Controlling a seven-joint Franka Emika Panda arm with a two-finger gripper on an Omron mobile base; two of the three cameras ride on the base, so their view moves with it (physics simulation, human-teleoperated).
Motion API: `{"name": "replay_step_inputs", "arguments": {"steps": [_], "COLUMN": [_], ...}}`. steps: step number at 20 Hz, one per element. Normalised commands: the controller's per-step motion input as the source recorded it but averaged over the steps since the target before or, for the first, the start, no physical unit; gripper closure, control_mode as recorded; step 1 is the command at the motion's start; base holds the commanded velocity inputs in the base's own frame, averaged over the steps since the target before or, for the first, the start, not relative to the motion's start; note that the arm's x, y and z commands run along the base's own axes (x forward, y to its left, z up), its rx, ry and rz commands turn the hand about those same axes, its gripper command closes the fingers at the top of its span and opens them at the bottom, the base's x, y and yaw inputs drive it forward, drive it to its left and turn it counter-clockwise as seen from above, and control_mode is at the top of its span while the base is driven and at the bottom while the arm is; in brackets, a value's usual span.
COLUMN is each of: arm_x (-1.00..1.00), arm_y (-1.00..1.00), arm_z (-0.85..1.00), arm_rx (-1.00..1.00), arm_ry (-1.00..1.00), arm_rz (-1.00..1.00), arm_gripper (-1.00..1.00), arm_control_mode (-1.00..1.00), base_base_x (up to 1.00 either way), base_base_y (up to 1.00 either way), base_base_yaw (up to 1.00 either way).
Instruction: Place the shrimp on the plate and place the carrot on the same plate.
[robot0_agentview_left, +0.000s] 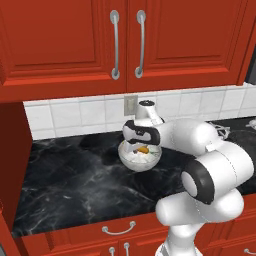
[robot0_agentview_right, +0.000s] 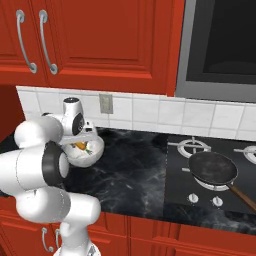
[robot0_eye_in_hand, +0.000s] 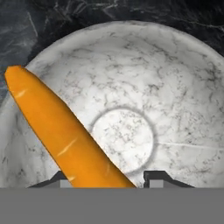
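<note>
My gripper is shut on the carrot, a long tapered orange stick that runs from between the fingers up to the left. The carrot hangs just over a deep white marbled bowl whose inside is bare. From the base views the gripper points down into that bowl, with the carrot orange between the fingers. From the right the carrot shows a greenish end over the bowl. The shrimp and the flat plate are out of view.
The bowl stands on a black marble counter below red wall cabinets. A stove with a dark frying pan lies to the right. A tall red cabinet side bounds the counter on the left. A wall outlet sits behind the bowl.
</note>
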Motion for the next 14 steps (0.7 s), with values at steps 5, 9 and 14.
{"name": "replay_step_inputs", "arguments": {"steps": [5,9,14], "arm_x": [-0.21,-0.24,-0.35], "arm_y": [0.00,0.00,-0.01], "arm_z": [0.29,0.24,0.15], "arm_rx": [0.00,0.00,0.00], "arm_ry": [0.00,0.00,0.00], "arm_rz": [0.00,0.00,0.00], "arm_gripper": [1.00,1.00,1.00], "arm_control_mode": [-1.00,-1.00,-1.00], "base_base_x": [0.00,0.00,0.00], "base_base_y": [0.00,0.00,0.00], "base_base_yaw": [0.00,0.00,0.00]}}
